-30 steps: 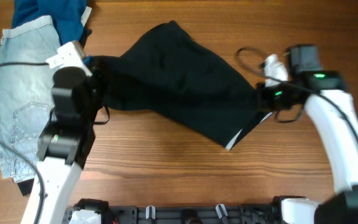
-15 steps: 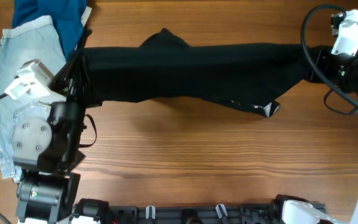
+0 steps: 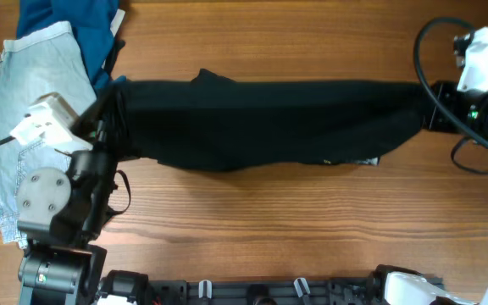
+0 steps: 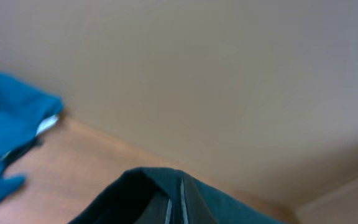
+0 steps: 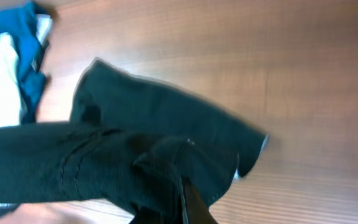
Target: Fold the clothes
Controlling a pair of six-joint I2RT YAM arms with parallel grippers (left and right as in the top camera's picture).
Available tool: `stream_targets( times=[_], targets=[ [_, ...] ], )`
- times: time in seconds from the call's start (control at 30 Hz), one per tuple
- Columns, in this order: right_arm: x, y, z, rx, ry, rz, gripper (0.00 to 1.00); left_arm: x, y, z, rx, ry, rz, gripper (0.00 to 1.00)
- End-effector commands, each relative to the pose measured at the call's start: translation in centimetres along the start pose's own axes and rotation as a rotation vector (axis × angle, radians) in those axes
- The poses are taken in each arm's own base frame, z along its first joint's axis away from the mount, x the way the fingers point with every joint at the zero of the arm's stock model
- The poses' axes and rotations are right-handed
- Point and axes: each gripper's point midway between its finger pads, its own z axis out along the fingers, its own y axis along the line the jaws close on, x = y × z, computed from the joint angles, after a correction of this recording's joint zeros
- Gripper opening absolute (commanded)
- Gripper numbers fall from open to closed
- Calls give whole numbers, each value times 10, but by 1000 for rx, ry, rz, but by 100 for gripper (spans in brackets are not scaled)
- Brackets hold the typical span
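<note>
A black garment [image 3: 269, 119] hangs stretched in a long band across the table, held at both ends. My left gripper [image 3: 113, 106] is shut on its left end; the left wrist view shows dark cloth [image 4: 166, 193] bunched over the closed fingers [image 4: 174, 208]. My right gripper [image 3: 422, 106] is shut on its right end; the right wrist view shows the cloth [image 5: 135, 149] draped from the fingers [image 5: 182, 199] above the wooden table [image 5: 291, 93].
A pile of other clothes lies at the left: light denim jeans [image 3: 28, 110] over a blue garment [image 3: 66, 17]. The blue garment also shows in the left wrist view [image 4: 11, 130]. The table's front edge has a black rail [image 3: 261, 292].
Both arms pulled apart, stretching the garment from a loose diagonal heap into a taut horizontal band. In the last half second the band sagged slightly lower and flatter.
</note>
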Motion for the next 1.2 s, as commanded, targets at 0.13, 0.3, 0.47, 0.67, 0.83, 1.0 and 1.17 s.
stream_targets(
  times=[0.13, 0.3, 0.47, 0.67, 0.83, 1.0, 1.17],
  targets=[
    [60, -52, 42, 199, 297, 258, 4, 72, 48, 10, -188, 301, 17, 4],
    [92, -68, 74, 246, 393, 365, 4, 114, 75, 35, -289, 462, 20, 4],
    [128, -83, 112, 269, 460, 447, 4, 148, 95, 79, -335, 534, 21, 4],
    [129, -102, 137, 331, 392, 500, 4, 184, 112, 121, -332, 584, 11, 4],
    [116, -121, 148, 411, 321, 527, 4, 214, 121, 147, -303, 622, -5, 4],
    [91, -132, 174, 394, 240, 501, 4, 229, 131, 160, -307, 626, -5, 4],
    [83, -144, 202, 390, 228, 493, 4, 230, 132, 165, -300, 616, -5, 4]
  ],
)
